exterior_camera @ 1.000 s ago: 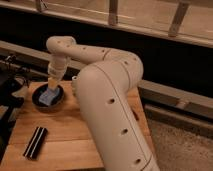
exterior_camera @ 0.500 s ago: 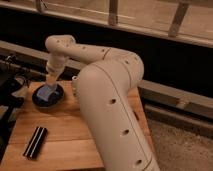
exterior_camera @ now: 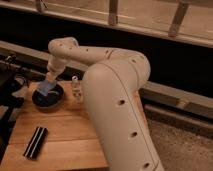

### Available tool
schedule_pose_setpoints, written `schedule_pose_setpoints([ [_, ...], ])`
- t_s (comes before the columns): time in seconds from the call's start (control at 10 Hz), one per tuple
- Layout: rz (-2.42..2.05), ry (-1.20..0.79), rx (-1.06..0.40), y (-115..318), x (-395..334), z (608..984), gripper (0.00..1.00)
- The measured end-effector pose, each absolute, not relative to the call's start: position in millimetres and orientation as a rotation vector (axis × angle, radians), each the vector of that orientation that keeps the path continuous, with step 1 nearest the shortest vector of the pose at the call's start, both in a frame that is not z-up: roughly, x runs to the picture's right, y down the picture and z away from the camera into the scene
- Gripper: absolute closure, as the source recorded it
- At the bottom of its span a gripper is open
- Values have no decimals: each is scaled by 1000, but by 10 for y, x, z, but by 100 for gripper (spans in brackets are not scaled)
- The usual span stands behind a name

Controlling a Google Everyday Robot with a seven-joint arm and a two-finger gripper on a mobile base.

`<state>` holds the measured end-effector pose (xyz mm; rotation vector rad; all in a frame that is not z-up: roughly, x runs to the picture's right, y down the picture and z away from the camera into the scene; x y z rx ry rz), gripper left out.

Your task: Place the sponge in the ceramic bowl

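The dark round ceramic bowl (exterior_camera: 48, 97) sits at the back left of the wooden table (exterior_camera: 70, 135). The light-blue tip of my gripper shows over the bowl's far side. The gripper points down over the bowl from the end of my white arm (exterior_camera: 107, 85). Where the sponge is cannot be told.
A small pale cup (exterior_camera: 76, 90) stands just right of the bowl, close to the arm. A dark oblong object (exterior_camera: 35, 142) lies near the table's front left corner. Black equipment (exterior_camera: 10, 80) stands off the table's left edge.
The gripper has lifted slightly above the bowl and drifted a little left. The objects have not moved.
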<state>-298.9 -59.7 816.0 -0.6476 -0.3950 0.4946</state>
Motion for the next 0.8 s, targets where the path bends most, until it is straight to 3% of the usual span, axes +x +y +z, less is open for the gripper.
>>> schedule_pose_setpoints([
  [0.3, 463, -343, -687, -496, -3092, 8105, 52],
  [0.4, 476, -355, -674, -525, -3053, 8135, 47],
  [0.5, 477, -364, -674, -562, -3011, 8194, 45],
  [0.8, 458, -351, -695, -482, -3076, 8167, 60],
])
